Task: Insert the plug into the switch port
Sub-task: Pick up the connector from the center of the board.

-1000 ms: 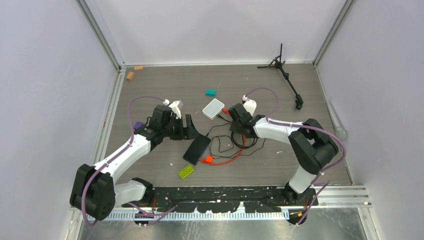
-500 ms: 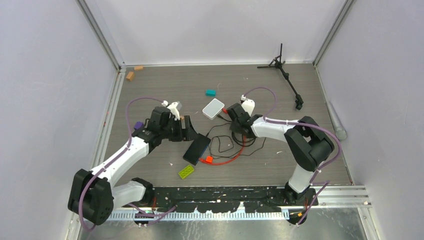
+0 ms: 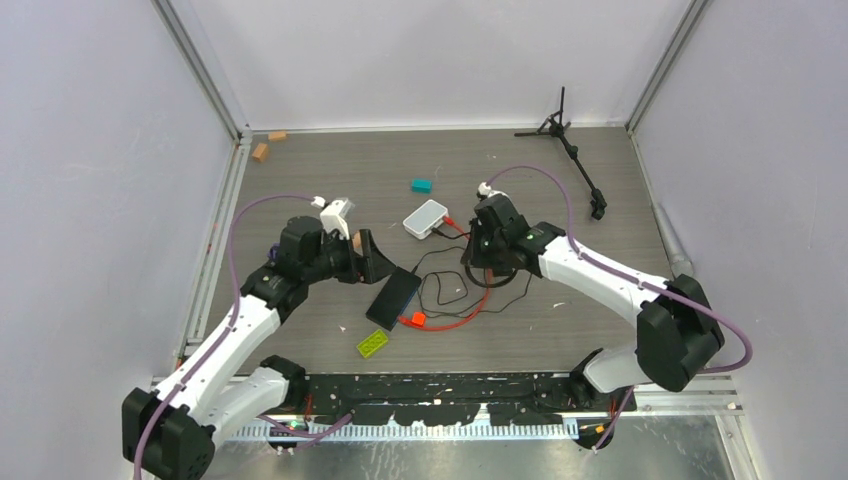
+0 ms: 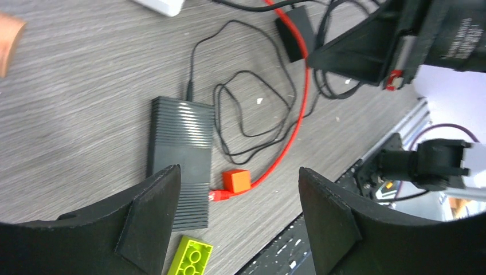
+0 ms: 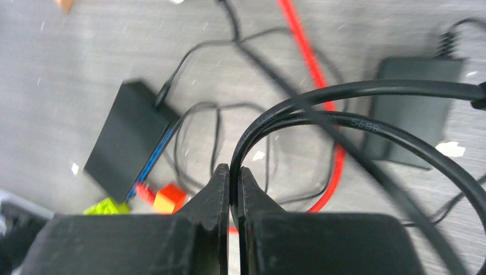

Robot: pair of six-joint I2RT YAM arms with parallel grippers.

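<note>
The thin red cable (image 3: pixel 468 311) lies on the table, and its red plug (image 3: pixel 404 321) rests beside an orange cube (image 3: pixel 417 319) at the near end of the flat black switch (image 3: pixel 393 297). My left gripper (image 3: pixel 372 255) is open and empty, hovering just left of the switch. In the left wrist view the plug (image 4: pixel 216 195) and switch (image 4: pixel 180 152) show between its jaws. My right gripper (image 3: pixel 480 260) is shut on a loop of thick black cable (image 5: pixel 344 89), held above the table right of the switch. The plug (image 5: pixel 143 192) lies below it.
A black power brick (image 5: pixel 415 109) and thin black wire (image 3: pixel 440 290) lie under the right gripper. A white box (image 3: pixel 426 217) sits behind them. A green brick (image 3: pixel 373 343), a teal block (image 3: pixel 421 185), a black tripod (image 3: pixel 572 150) and wooden blocks (image 3: pixel 260 152) lie around.
The right arm has swung out and turned its wrist, now shut on the thick black cable loop. The left arm has risen slightly, still open.
</note>
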